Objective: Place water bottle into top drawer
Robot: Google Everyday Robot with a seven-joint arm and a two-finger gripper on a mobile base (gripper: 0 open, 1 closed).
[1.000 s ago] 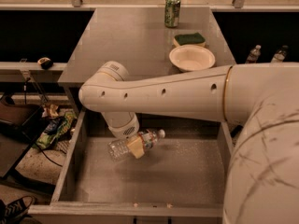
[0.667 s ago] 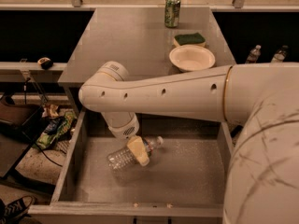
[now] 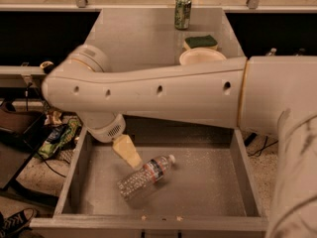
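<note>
1. Position of the bottle. The water bottle (image 3: 146,176) is lying on its side on the floor of the top drawer (image 3: 243,175), left of centre. Its white cap is pointed toward the back right and its base toward the front left corner. The bottle is fully surrounded by the drawer walls, so it is judged unable to roll out.

2. Position of the gripper. The gripper (image 3: 129,154) is held low inside the drawer, just above and behind the bottle's upper side. Only its pale yellow end is shown below the wrist. Contact with the bottle cannot be confirmed. The gripper is not gripping the bottle, but whether it is open or closed cannot be told.

3. Reason for the arm posture. The arm (image 3: 158,90) is extended across the cabinet top (image 3: 133,33) and bent downward at the wrist. In this way the drawer is reached from above without the front panel being struck.

4. Task status. The bottle appears to be carried by the drawer floor, so the placement is judged nearly complete. A straight upward withdrawal is advised, so that the bottle is not dragged.

5. Other items. A green can (image 3: 183,12), a sponge (image 3: 200,41) and a bowl (image 3: 202,56) are set on the cabinet top, well apart from the drawer. They are not involved.
</note>
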